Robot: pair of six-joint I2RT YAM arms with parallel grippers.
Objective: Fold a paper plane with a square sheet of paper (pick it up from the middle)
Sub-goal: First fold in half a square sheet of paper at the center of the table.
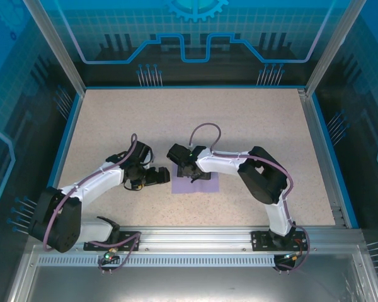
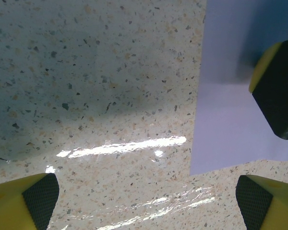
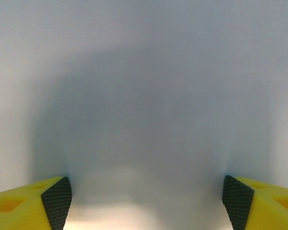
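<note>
Step in hand (a judgement): pinch the square sheet of paper (image 1: 211, 185) at its middle. The sheet lies flat on the speckled tabletop (image 1: 176, 119), near the front edge, between the arms.

The right gripper (image 3: 148, 206) hangs low over the sheet's middle, fingers spread wide, holding nothing. The left gripper (image 2: 148, 199) sits just beside the sheet's left edge, fully spread and empty.

To do it well, the right pads should press evenly and close slowly, so the paper buckles into a ridge (thin sheet, glossy top, likely to slide). The blue enclosure walls (image 1: 25, 94) stand well apart.

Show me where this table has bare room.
Free: the far half of the table, beyond the left gripper and right gripper, and the strip along its right edge. Crowded: near centre, where both meet at the square sheet of paper.
</note>
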